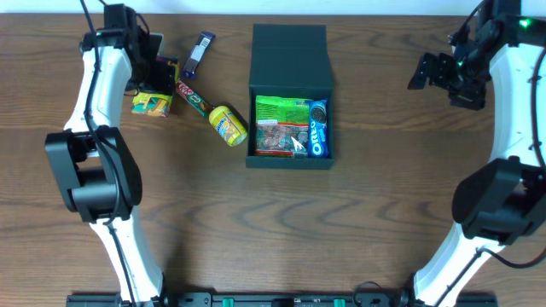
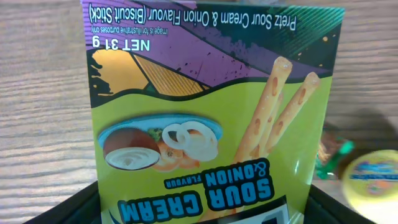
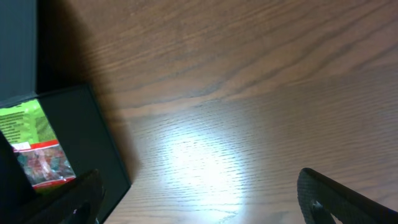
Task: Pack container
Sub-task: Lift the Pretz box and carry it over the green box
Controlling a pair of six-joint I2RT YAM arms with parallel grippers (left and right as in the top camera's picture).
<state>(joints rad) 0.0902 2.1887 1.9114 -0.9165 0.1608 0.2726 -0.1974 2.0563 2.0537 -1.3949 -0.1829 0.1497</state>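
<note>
Container: a dark teal square box (image 1: 290,159) sits mid-desk, mouth up, well apart from both claws.
Lid: the flap (image 1: 290,55) is swung open and lies on the far side, hinged along the far edge.
Long axis: box and open flap together run near to far; the flap points to the far edge of the desk (image 1: 358,222).
Contents: a green packet (image 1: 277,124) fills the left part, and a blue biscuit packet (image 1: 317,128) stands along the right wall, its length also near to far.
Left of the container: a yellow round tin (image 1: 229,124) lies just beside the box. Farther left is a red bar (image 1: 192,95), and beyond it a dark blue bar (image 1: 200,51).
Left claw: the left claw (image 1: 152,89) is at the far left. Its fingers stand on either side of a yellow-green biscuit-stick box (image 2: 205,124). They grip it.
Right claw: the right claw (image 3: 199,208) hangs over bare wood at the far right, fingers spread wide, with nothing between them.
</note>
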